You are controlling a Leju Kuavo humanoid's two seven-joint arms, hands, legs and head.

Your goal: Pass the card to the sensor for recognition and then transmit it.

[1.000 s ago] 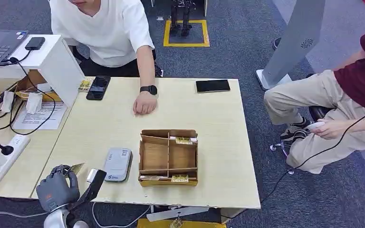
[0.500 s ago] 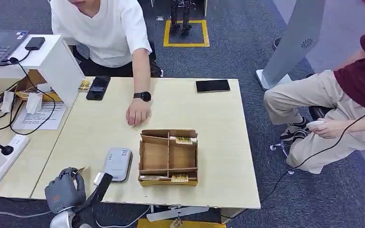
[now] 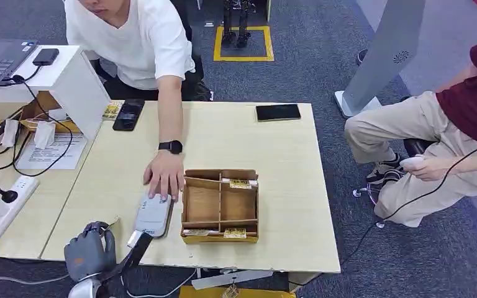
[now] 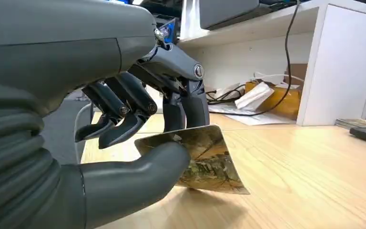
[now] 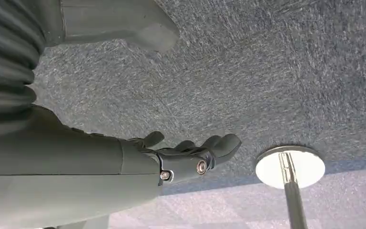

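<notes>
The robot's left hand (image 3: 89,253) is at the near left corner of the table (image 3: 286,186). It pinches the card (image 4: 208,160) between its thumb and fingers, low over the wood. Just to the right lies the grey sensor (image 3: 153,215), and a person's hand (image 3: 163,179) touches its far end. The right hand (image 5: 190,155) hangs over the carpet, fingers spread, holding nothing.

Yellowish picture card (image 4: 205,160) tilted above table, beside grey sensor (image 3: 153,215)
</notes>
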